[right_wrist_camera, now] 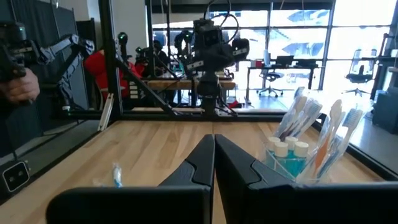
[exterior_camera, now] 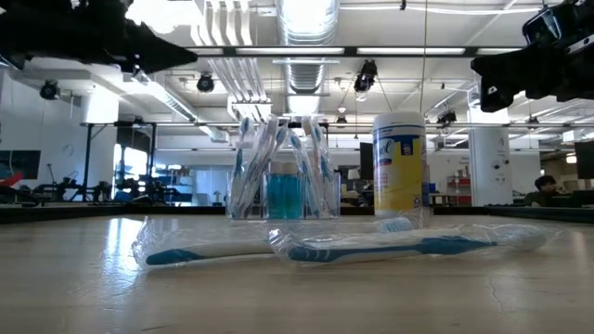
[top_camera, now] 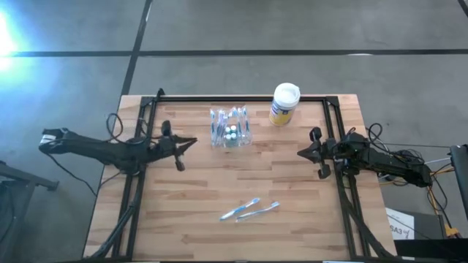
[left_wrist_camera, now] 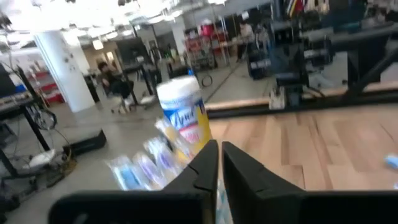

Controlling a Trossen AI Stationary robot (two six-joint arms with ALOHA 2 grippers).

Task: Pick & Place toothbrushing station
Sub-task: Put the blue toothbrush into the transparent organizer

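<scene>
While the left arm moves and the right arm waits at its side of the wooden worktop (top_camera: 292, 183), the clear plastic cup (top_camera: 230, 128) stands upright near the back edge, about in the middle. It is full of toothbrushes and small blue bottles with white caps. Just beside it, toward the right arm, stands a yellow can with a white lid (top_camera: 284, 104). Two wrapped toothbrushes (top_camera: 250, 210) lie flat near the front edge, well apart from the cup. The left claw (top_camera: 191, 140) hangs in the air near the cup, its fingers almost together and holding nothing. The right claw (top_camera: 301, 153) hangs at the right side, fingers pressed together, empty too.
</scene>
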